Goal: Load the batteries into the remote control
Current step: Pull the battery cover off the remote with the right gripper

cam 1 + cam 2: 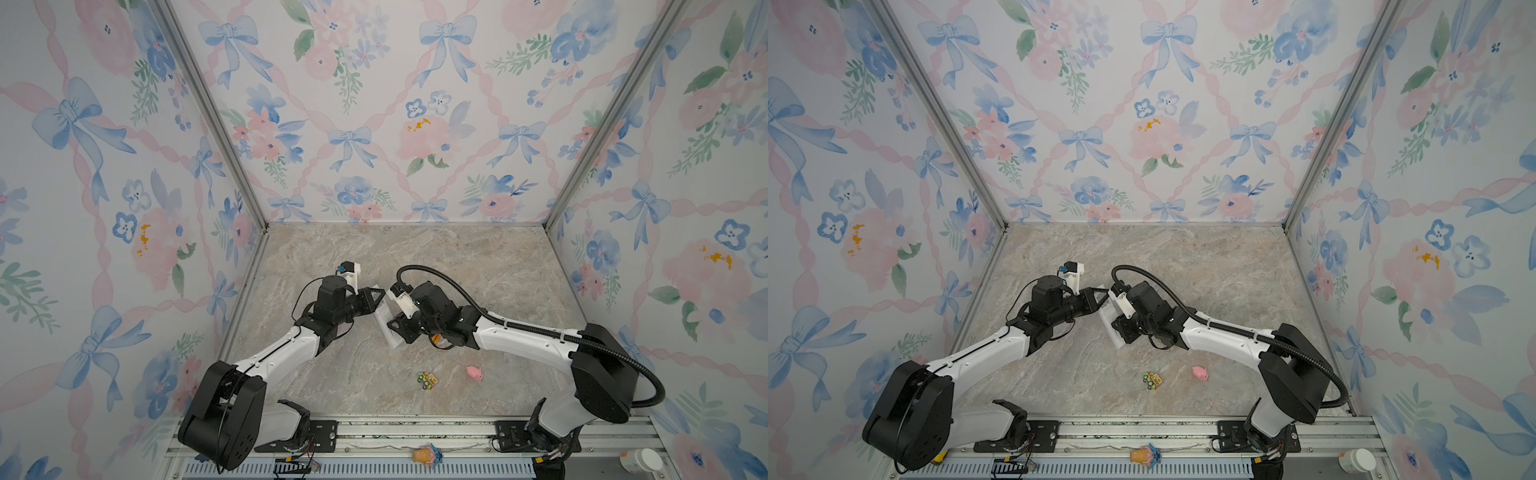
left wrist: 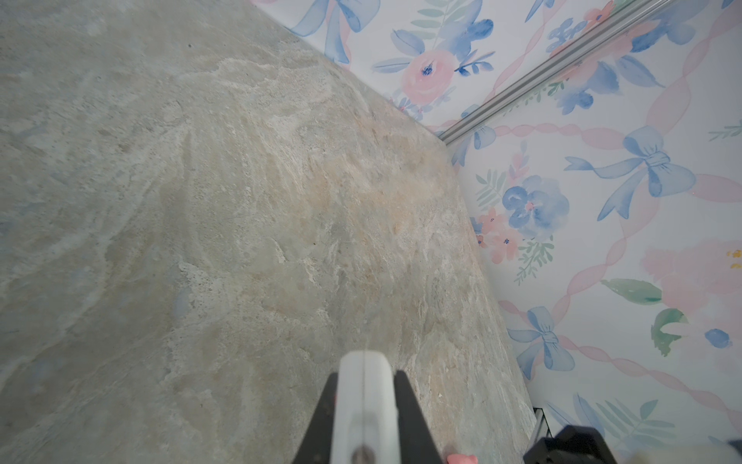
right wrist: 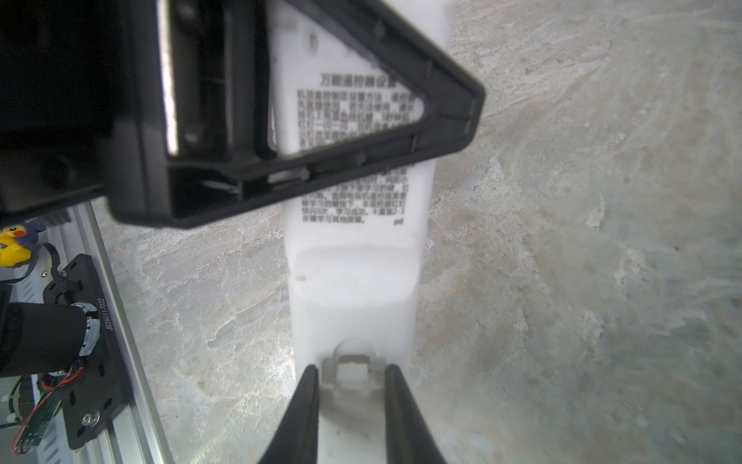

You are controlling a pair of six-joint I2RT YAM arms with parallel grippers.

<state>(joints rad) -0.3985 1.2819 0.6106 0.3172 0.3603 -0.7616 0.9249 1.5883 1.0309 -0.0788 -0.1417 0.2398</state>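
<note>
Left fingers (image 2: pixel 406 420) clench the remote control (image 3: pixel 353 249) edge-on; right fingers (image 3: pixel 401 409) grasp its end, over the middle of the beige marbled worktop (image 1: pixel 457 266). Floral, bow-patterned walls (image 1: pixel 374 104) enclose that worktop.

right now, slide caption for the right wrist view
Right gripper clamps the remote control, printed back showing; left gripper grips it crosswise.

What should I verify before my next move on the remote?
1. Left gripper jaws shut on the long slim white plastic remote control: ok.
2. Right gripper grip on the remote's end: ok.
3. Remote's printed back faces the right wrist camera: ok.
4. Rounded white battery cover off: not ok, looks still on.
5. Batteries located: cannot tell.
6. Small green-orange toy car and pink pig figure clear of arms: ok.
</note>
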